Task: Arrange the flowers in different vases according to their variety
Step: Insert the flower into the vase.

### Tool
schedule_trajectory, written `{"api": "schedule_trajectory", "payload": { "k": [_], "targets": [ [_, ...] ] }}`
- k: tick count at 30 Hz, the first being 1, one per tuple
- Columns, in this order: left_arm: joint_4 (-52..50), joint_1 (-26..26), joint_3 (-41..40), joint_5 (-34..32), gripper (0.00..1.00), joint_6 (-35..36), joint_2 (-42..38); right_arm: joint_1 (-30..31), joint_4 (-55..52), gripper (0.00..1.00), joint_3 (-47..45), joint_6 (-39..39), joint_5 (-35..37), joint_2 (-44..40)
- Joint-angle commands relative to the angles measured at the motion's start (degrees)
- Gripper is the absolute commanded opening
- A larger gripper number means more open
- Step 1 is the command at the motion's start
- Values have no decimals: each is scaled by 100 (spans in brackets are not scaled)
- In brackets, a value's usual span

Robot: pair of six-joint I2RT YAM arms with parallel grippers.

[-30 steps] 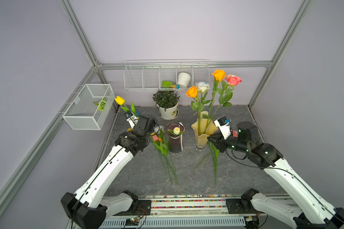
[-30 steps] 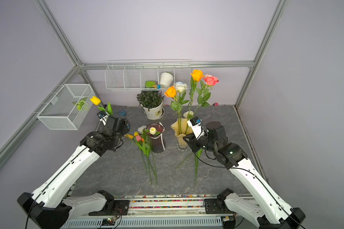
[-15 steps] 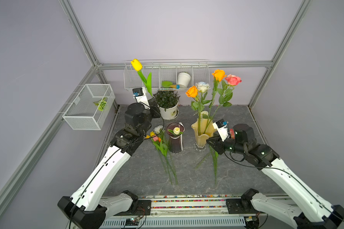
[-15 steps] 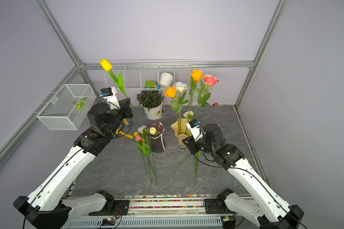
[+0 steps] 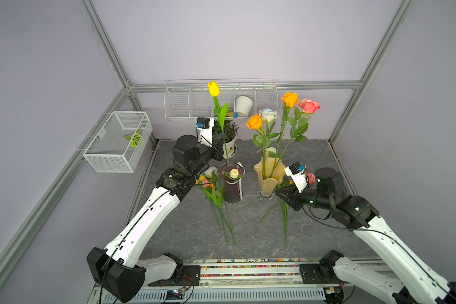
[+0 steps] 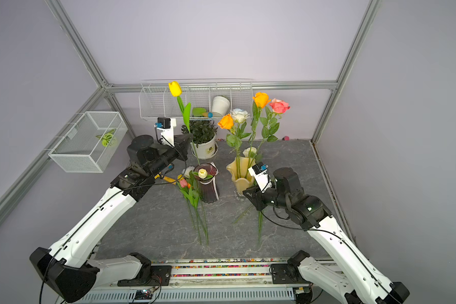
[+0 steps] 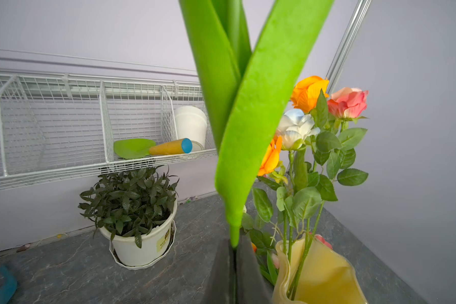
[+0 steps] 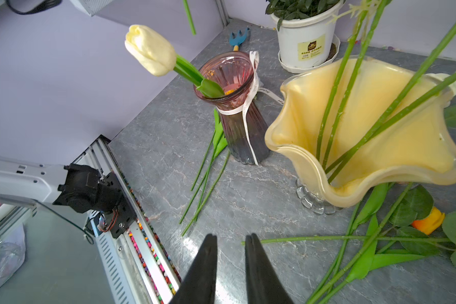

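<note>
Left fingers (image 7: 217, 276) tight on tulip stem (image 7: 234, 237) (bloom (image 5: 213, 88) in both top views only)

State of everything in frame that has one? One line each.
left end effector: shut on yellow green-stemmed tulip
yellow green-stemmed tulip: held upright, stem end above dark purple ribbed glass vase
dark purple ribbed glass vase: upright, holds cream tulip
pale yellow wavy-rimmed vase: upright, holds tall roses
right end effector: slightly open, empty
loose tulips: lying on grey tabletop
</note>
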Motion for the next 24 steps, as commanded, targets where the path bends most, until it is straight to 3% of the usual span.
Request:
{"api": "schedule_trajectory", "payload": {
  "k": [1,12,17,19,21,24],
  "targets": [
    [682,158,-375,429,0,-81,22,49,-130,25,160,-156,-234,-27],
    [1723,242,-1374,1045,0,-444,310,49,-38,26,93,-95,-131,151],
    [1193,239,-1462,1083,0,-578,169,53,-54,29,124,-117,-74,207],
    [836,242,-1420,1150,15,-585,97,49,-70,31,143,-125,-53,231],
    [592,242,-1449,1278,40,-604,2,49,-92,32,167,-142,-51,274],
    [397,240,-1601,1390,65,-744,-181,55,-88,33,187,-146,-25,306]
  ]
}}
